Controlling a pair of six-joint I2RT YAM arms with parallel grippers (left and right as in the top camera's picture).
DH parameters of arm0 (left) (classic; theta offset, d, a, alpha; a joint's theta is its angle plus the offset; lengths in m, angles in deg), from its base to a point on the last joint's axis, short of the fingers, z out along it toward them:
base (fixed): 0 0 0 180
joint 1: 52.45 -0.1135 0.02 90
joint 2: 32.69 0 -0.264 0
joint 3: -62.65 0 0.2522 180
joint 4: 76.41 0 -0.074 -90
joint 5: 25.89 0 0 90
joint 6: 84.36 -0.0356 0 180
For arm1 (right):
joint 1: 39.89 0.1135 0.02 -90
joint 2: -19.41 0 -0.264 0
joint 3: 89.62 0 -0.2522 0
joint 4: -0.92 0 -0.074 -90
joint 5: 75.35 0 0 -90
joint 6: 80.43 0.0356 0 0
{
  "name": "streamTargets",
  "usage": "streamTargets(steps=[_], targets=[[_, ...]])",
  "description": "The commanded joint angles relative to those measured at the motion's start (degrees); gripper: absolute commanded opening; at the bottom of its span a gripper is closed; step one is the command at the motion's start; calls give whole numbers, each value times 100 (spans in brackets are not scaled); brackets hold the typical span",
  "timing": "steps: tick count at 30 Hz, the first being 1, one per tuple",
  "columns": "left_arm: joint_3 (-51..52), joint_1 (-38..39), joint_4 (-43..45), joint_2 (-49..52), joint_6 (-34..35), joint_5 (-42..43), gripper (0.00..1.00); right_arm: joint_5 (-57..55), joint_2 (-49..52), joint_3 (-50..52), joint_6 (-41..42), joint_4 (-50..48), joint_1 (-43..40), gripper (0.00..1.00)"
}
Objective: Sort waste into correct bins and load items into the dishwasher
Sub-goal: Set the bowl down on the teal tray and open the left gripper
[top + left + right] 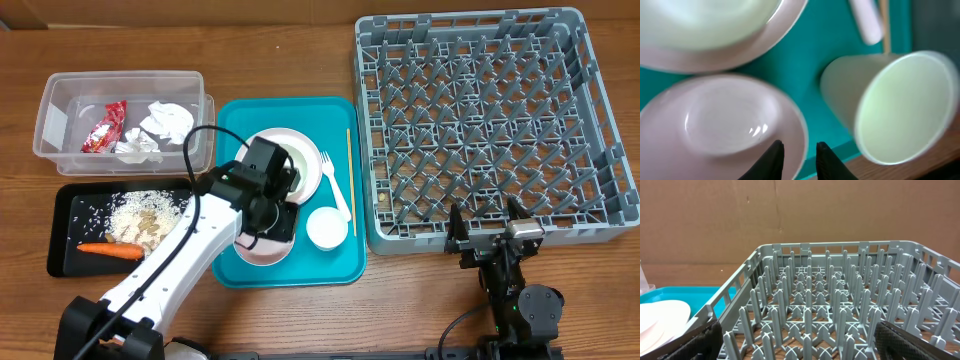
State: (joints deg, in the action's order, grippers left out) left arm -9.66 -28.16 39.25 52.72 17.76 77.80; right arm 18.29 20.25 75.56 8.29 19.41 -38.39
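On the teal serving tray (235,125) at mid-worktop, the left claw (800,152) hangs low over a white bowl (725,120), its fingers slightly apart and astride the bowl's rim; whether they pinch it I cannot tell. Beside the bowl stand a small white cup (327,227) and the plate (305,160), with the fork (335,185) and wooden stick (350,170) to their right. The red wrapper (105,127) and napkins (165,120) lie in the clear tub (60,100); the carrot (110,250) and rice (145,215) lie in the black tray (70,210). The right claw (487,235) gapes wide, holding nothing, at the grey dish rack's (460,22) near wall.
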Motion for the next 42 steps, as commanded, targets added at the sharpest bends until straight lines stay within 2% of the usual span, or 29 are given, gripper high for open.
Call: streamTargets(steps=[1, 4, 5, 6, 10, 11, 14, 15, 19, 21, 27, 31, 36, 37, 42], targets=[[-247, 9, 264, -157, 101, 1113, 25, -13, -61, 61, -7, -26, -2, 100], [-247, 9, 573, -157, 101, 1849, 25, -13, -61, 61, -7, -26, -2, 100], [-247, 11, 658, -157, 101, 1967, 30, -13, -63, 61, -7, -24, -2, 100], [-247, 9, 713, -157, 101, 2009, 33, -13, -61, 61, -4, -26, -2, 100], [-247, 11, 758, -155, 98, 2024, 33, -13, -61, 61, -7, -26, -2, 100], [-245, 11, 758, -153, 98, 2024, 33, -13, -61, 61, -7, -26, -2, 100], [-245, 17, 715, -153, 101, 2050, 21, -13, -61, 61, -7, -26, -2, 100], [-245, 17, 708, -153, 101, 2092, 22, -13, -61, 61, -7, -26, -2, 100], [-245, 17, 533, -153, 101, 2079, 35, -11, -61, 61, -7, -26, -2, 100], [-245, 17, 442, -153, 98, 2037, 53, -13, -61, 61, -7, -26, -2, 100], [-243, 15, 334, -153, 98, 1814, 53, -13, -61, 61, -7, -26, -2, 100], [-243, 15, 568, -153, 101, 1508, 40, -13, -61, 61, -7, -26, -2, 100], [-243, 17, 688, -151, 190, 1156, 41, -13, -61, 61, -7, -26, 42, 100], [-243, 17, 699, -151, 192, 1102, 46, -13, -61, 61, -7, -24, 81, 100], [-243, 15, 896, -151, 210, 815, 50, -13, -61, 61, -7, -26, 96, 100]])
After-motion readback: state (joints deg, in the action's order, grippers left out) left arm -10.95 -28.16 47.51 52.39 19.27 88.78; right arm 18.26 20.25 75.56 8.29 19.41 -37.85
